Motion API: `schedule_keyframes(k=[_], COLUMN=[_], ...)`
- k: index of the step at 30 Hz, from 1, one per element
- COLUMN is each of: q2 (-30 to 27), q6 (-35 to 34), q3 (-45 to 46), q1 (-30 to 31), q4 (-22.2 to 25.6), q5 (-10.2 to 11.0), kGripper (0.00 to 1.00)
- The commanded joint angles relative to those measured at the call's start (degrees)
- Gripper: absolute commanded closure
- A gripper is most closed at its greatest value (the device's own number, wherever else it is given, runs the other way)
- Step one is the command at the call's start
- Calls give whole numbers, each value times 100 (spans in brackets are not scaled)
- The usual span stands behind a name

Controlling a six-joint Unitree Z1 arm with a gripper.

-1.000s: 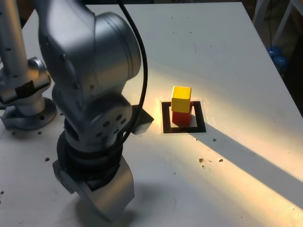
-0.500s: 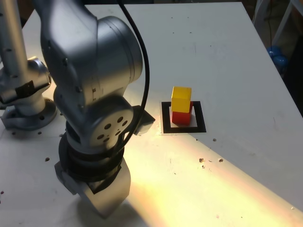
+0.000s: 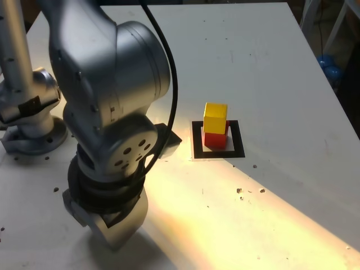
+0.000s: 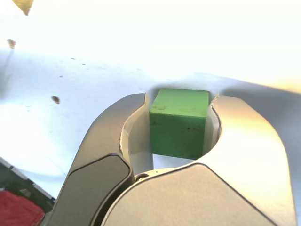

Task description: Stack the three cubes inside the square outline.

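Metal gripper [image 4: 180,99], smooth curved jaws closed on green cube [image 4: 178,123], matte, scuffed; pale tabletop [image 4: 108,70] beyond jaws.

The yellow cube [image 3: 215,118] sits on top of the red cube [image 3: 215,140], which stands inside the black square [image 3: 239,143] on the white tabletop [image 3: 270,73]. The arm [image 3: 109,79] fills much of the exterior view's left, a black cable [image 3: 174,84] curving down across it. Its pincer [image 3: 112,237] points down, well apart from the stack; what lies between its fingers seems hidden from this side. Warm light [image 3: 225,214] crosses the tabletop towards the exterior view's lower right.
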State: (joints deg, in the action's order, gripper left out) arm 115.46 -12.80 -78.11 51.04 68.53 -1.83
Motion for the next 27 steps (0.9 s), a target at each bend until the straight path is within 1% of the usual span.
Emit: schedule_keyframes(k=[1,5,8,12,16,20,27], q2=[-114,-338,-504,-585,-562,-476,-245], q6=[-23,9,160,455,759,1055,1530], q3=[-16,-187,-493,-980,-1485,-1958,-2577], q1=[-37,-290,-689,-1346,-2081,-2800,-3811], q4=[147,528,971,1529,1956,2170,2244], q5=[63,217,325,365,364,330,246], kGripper=[68,68,68,68,68,68,68])
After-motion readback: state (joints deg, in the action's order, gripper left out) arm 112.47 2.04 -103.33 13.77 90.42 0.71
